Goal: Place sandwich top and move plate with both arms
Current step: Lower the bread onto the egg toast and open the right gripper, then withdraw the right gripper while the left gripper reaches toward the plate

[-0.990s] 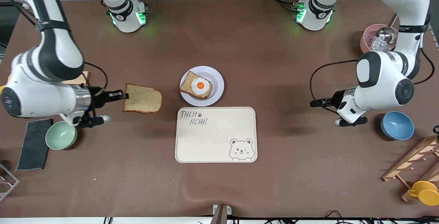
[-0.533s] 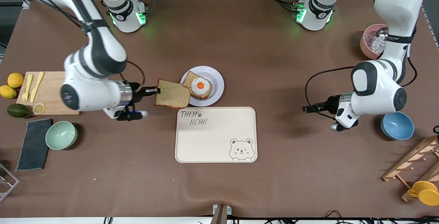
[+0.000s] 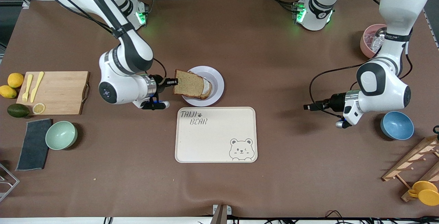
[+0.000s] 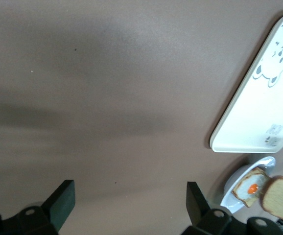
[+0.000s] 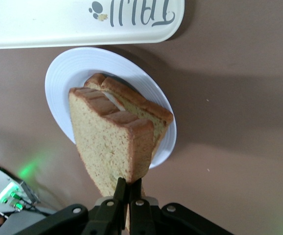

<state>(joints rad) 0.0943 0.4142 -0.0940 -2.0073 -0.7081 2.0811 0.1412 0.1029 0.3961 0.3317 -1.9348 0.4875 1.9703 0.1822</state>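
The sandwich top (image 3: 189, 83), a plain brown slice, hangs tilted over the plate (image 3: 218, 80), with my right gripper (image 3: 173, 81) shut on its crust edge. The slice covers most of the egg bread (image 3: 206, 93) lying on the plate. In the right wrist view the sandwich top (image 5: 112, 142) stands on edge above the egg bread (image 5: 144, 105) and the plate (image 5: 63, 88), pinched in my right gripper (image 5: 129, 185). My left gripper (image 3: 306, 107) waits open over bare table toward the left arm's end. Nothing lies between the jaws of the left gripper (image 4: 127, 191).
A cream bear-printed tray (image 3: 212, 141) lies just nearer the camera than the plate. A cutting board (image 3: 55, 92), mint bowl (image 3: 61, 134) and dark cloth (image 3: 34, 144) sit at the right arm's end. A blue bowl (image 3: 396, 125), pink bowl (image 3: 367, 42) and wooden rack (image 3: 415, 162) sit at the left arm's end.
My right arm has carried the sandwich top from over the table near the cutting board to over the plate, hiding the egg. The left arm has shifted only slightly.
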